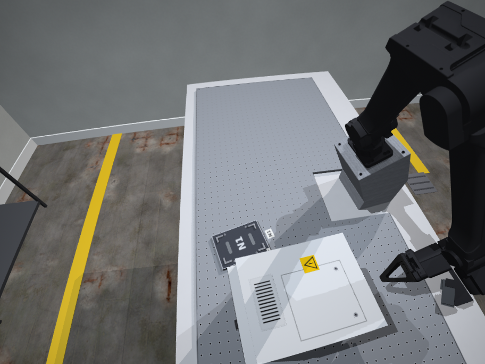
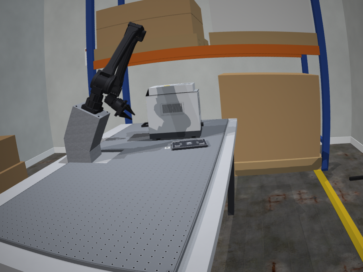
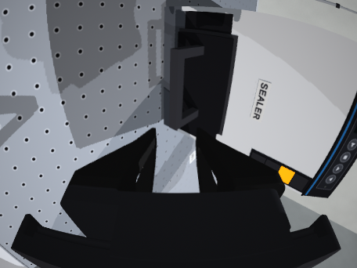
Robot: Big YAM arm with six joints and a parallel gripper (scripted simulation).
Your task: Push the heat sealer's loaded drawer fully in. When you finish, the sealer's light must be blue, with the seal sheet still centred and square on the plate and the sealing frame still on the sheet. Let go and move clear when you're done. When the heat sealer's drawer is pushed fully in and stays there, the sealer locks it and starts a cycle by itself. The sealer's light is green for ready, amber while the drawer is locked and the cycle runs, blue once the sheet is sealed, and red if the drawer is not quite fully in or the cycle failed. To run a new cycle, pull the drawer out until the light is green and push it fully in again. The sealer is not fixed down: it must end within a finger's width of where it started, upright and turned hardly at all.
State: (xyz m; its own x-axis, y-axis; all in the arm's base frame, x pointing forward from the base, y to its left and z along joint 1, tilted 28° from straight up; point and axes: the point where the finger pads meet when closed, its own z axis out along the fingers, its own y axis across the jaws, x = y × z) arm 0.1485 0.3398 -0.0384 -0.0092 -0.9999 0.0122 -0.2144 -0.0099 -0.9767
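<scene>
The white heat sealer (image 1: 323, 301) (image 2: 176, 125) (image 3: 290, 67) stands upright. In the wrist view the drawer's black front (image 3: 213, 82) sits against the sealer's front, with its bar handle (image 3: 177, 90) (image 2: 144, 125) sticking out. The status light (image 3: 286, 175) is amber. The seal sheet, the plate and the sealing frame are hidden. My gripper (image 1: 381, 278) (image 2: 133, 117) (image 3: 176, 135) is partly open and empty. It hangs in front of the sealer on the handle side, clear of the handle, with space between the fingertips and the sealer body.
A dark flat fixture marked N1 (image 1: 239, 243) (image 2: 189, 141) lies beside the sealer, with a small white label (image 1: 269, 233) (image 2: 167, 147) next to it. The arm's grey pedestal (image 1: 377, 178) (image 2: 84, 133) stands on the perforated table (image 1: 242, 156) (image 2: 140, 190) near its edge.
</scene>
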